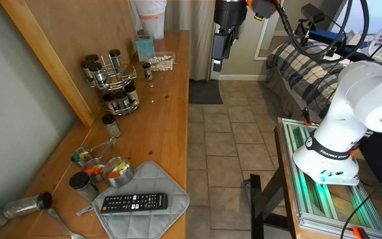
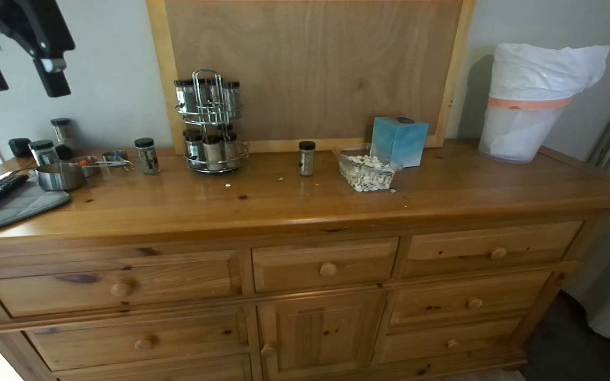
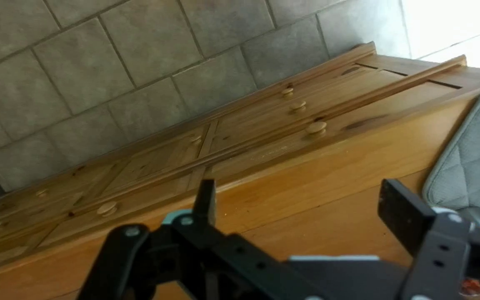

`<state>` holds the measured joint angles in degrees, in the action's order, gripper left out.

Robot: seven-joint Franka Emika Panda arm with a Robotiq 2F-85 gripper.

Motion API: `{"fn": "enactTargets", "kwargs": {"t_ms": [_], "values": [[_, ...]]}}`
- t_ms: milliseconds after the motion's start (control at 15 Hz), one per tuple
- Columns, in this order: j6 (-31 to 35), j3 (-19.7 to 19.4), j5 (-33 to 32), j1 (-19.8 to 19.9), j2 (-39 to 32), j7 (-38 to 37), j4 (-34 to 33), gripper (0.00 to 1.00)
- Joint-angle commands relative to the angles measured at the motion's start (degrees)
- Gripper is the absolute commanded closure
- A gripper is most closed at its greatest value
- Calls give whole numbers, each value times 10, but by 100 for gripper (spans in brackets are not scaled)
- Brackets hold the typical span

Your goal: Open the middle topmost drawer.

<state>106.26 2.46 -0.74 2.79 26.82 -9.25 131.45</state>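
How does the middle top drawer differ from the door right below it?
In an exterior view, the drawer is low and wide; the door is taller. The drawer's knob sits near mid-front; the door's knob sits at its left edge in that view. Both look shut, are brown wood and carry one round knob each.

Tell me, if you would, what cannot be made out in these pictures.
Middle top drawer: inside hidden by its closed front, in an exterior view.
Metal utensil: one end cut off by the bottom edge, in an exterior view.
Spice jars: label lettering too small, in both exterior views.
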Motion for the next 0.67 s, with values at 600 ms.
{"fn": "enactTargets", "kwargs": {"t_ms": [600], "values": [[202,-176,-22,30,-176,411,-2,0]]}}
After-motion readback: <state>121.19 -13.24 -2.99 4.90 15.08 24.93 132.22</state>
